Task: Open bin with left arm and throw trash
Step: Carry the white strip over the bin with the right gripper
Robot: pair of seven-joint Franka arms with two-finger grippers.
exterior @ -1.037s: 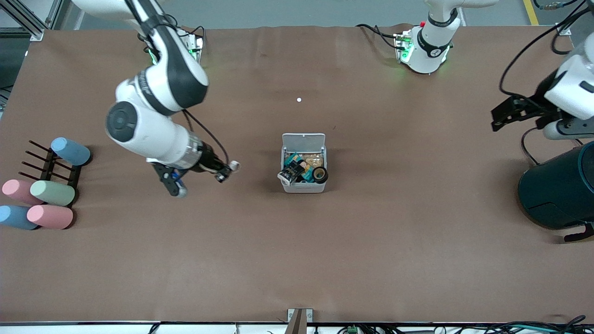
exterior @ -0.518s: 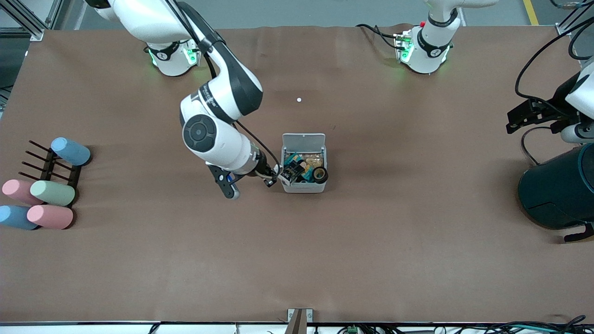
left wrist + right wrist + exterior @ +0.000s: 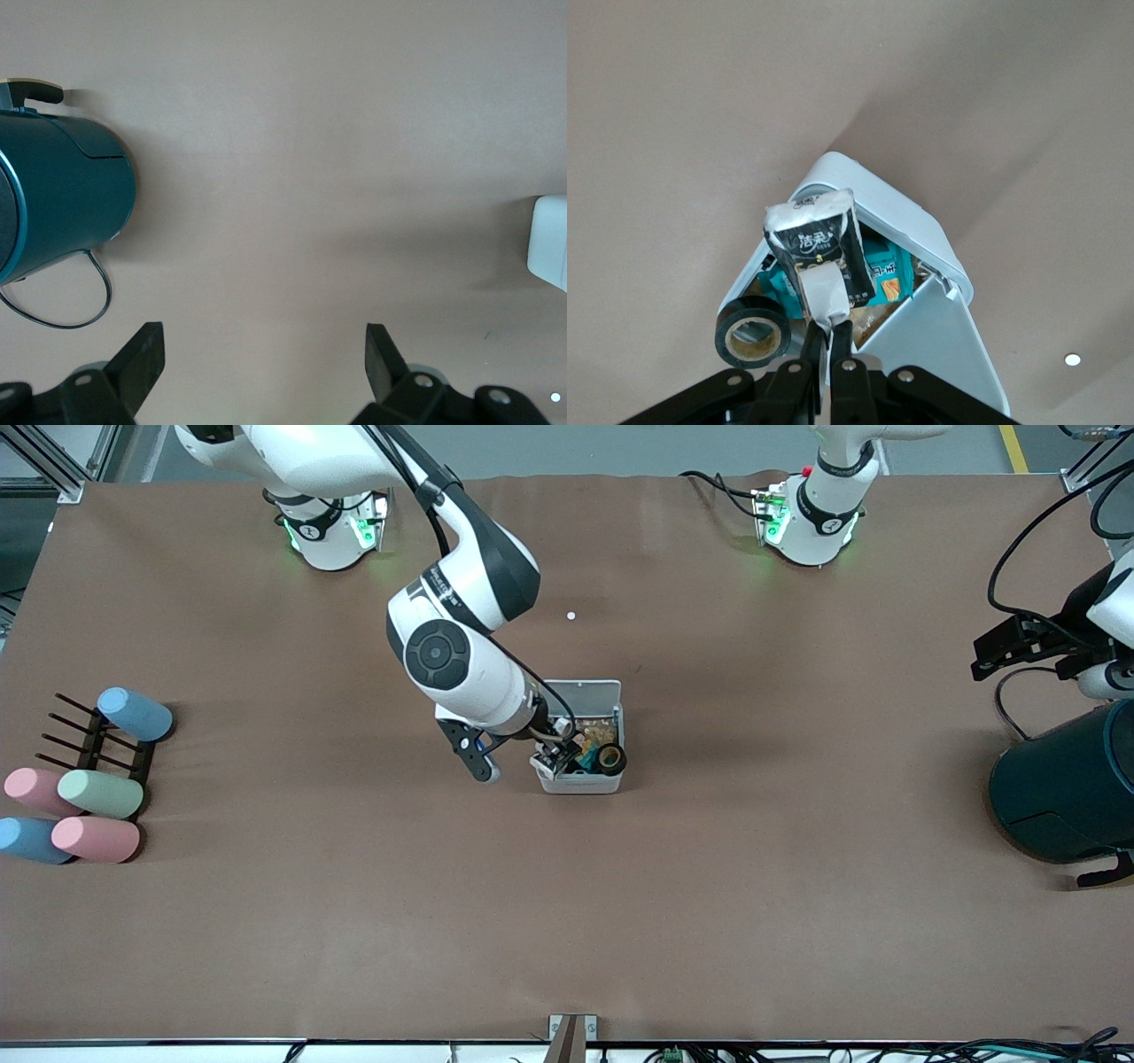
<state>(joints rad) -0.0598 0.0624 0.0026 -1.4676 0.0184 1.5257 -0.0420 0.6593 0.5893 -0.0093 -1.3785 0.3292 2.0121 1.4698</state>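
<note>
The white-grey bin (image 3: 614,731) stands mid-table with its lid (image 3: 580,693) open. It also shows in the right wrist view (image 3: 921,232) and at the edge of the left wrist view (image 3: 551,239). My right gripper (image 3: 554,760) is at the bin's corner nearest the right arm's end. In the right wrist view it (image 3: 830,335) is shut on the white end of the black packet (image 3: 819,243), which leans on the bin's rim. The black tape roll (image 3: 610,758) sits on the rim beside it (image 3: 751,332). No separate bent white piece shows. My left gripper (image 3: 997,651) waits open over the left arm's end (image 3: 261,354).
A large dark teal cylinder (image 3: 1063,788) lies under the left gripper (image 3: 53,195). Pastel cylinders on a black rack (image 3: 89,788) lie at the right arm's end. A tiny white dot (image 3: 570,615) lies farther from the front camera than the bin. Teal wrappers (image 3: 881,270) fill the bin.
My right arm has moved a short way to the bin, and its gripper now grips the packet's white end. My left gripper has drawn a little toward the table's end.
</note>
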